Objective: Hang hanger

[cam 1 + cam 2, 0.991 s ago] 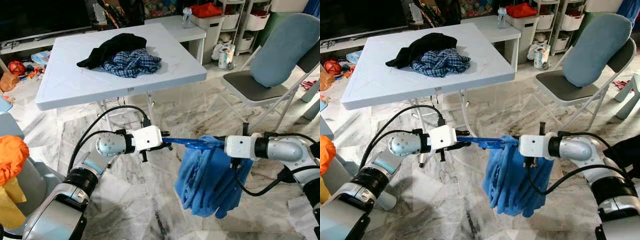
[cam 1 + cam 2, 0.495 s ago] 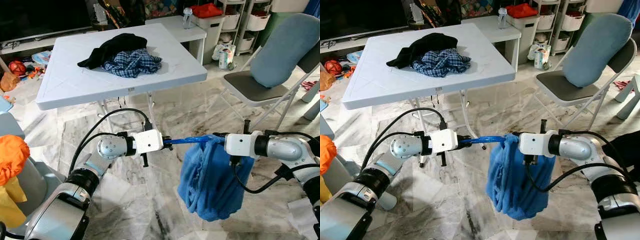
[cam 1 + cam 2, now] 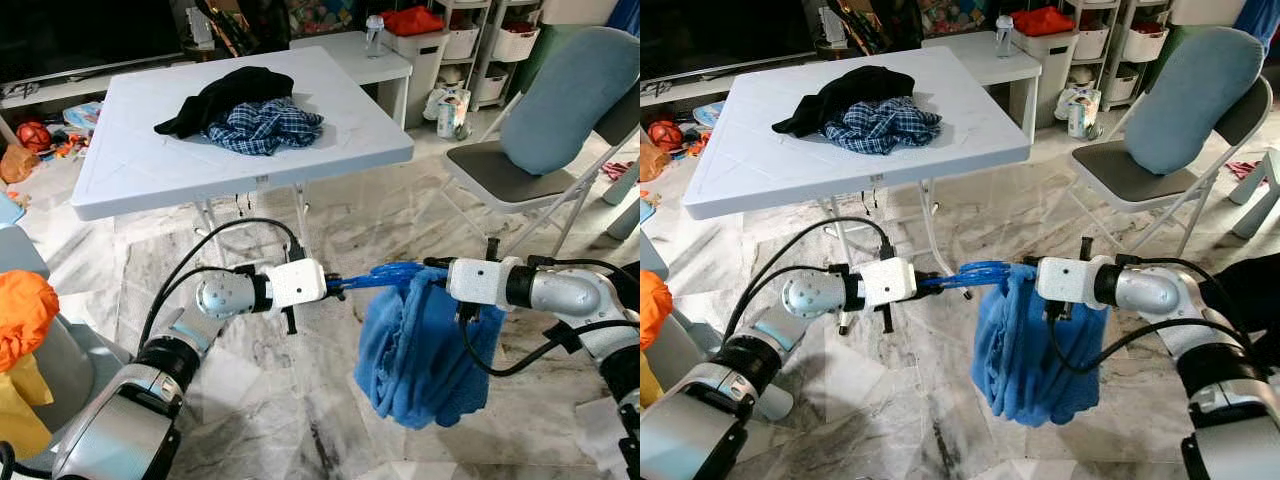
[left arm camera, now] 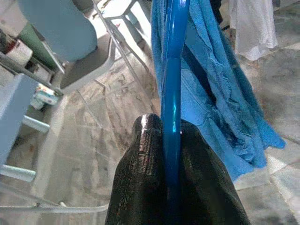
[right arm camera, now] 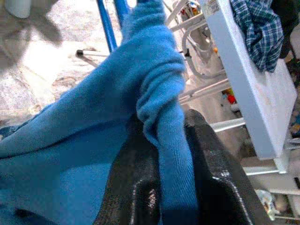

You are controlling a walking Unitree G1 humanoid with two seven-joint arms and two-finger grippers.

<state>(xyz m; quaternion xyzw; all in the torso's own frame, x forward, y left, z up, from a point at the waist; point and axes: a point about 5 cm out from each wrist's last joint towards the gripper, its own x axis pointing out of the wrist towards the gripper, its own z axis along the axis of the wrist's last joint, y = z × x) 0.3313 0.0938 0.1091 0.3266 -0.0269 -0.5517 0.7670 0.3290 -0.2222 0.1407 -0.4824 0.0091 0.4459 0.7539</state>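
Since a second ago the blue cloth (image 3: pixel 420 350) has bunched up closer under the right end effector (image 3: pixel 438 275), and the blue hanger (image 3: pixel 385 275) now arches upward slightly between the two arms instead of lying flat and straight. Both arms have stayed at about the same height above the marble floor (image 3: pixel 270 420), in front of the white counter (image 3: pixel 130 165).

At present the left end effector (image 4: pixel 171 140) is clenched on the hanger, its two black fingers (image 4: pixel 145 173) pressed against either side of the blue bar, which runs straight away from the wrist toward the cloth. In the right wrist view, the right end effector (image 5: pixel 164 131) is clenched on a thick fold of the blue cloth, with the hanger's blue bars (image 5: pixel 107 23) just beyond it. Most of the cloth hangs down in a loose bundle below the right wrist, clear of the floor.

The hanger is held in the air between the two end effectors, roughly level, near the front edge of the counter but apart from it. On the counter lie a black garment (image 3: pixel 225 95) and a blue checked shirt (image 3: pixel 265 125), touching each other in one heap. A folding chair (image 3: pixel 560 130) with a grey-blue cushion stands on the robot's right. An orange cloth (image 3: pixel 25 305) shows at the left edge.
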